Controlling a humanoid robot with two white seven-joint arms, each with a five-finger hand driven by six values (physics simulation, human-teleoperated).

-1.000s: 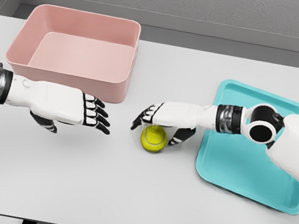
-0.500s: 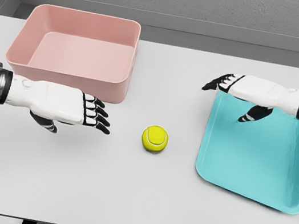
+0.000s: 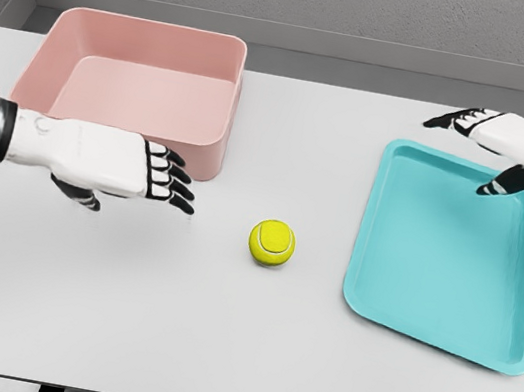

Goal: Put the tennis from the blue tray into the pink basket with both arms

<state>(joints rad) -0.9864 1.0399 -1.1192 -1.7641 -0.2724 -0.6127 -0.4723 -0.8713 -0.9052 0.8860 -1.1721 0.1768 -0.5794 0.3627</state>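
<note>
From the head camera I look down on a pale grey tabletop (image 3: 234, 354) that fills most of the view, with a grey wall running along its far edge. A fuzzy yellow-green tennis ball (image 3: 272, 243) sits alone on the bare table near the middle, touching nothing. It lies between the two containers, outside both of them. To its right is a flat turquoise plastic tray with a low raised rim (image 3: 362, 275), sitting slightly skewed, with nothing on it. At the far left stands a deep pink rectangular plastic basket with rounded corners (image 3: 66, 40), and I can see its bare floor. My left hand (image 3: 115, 165) comes in from the left edge on a white forearm with a black and silver wrist band. It hovers just in front of the basket's near wall, palm down. Its black-tipped fingers (image 3: 172, 176) are stretched out and slightly fanned, pointing right toward the ball and holding nothing. A clear gap of table separates those fingertips from the ball. My right hand (image 3: 499, 145) enters from the right edge, over the far right corner of the tray. It is also open and grasps nothing, with fingers extended to the left and the thumb angled down over the tray's rim. It is well apart from the ball.
</note>
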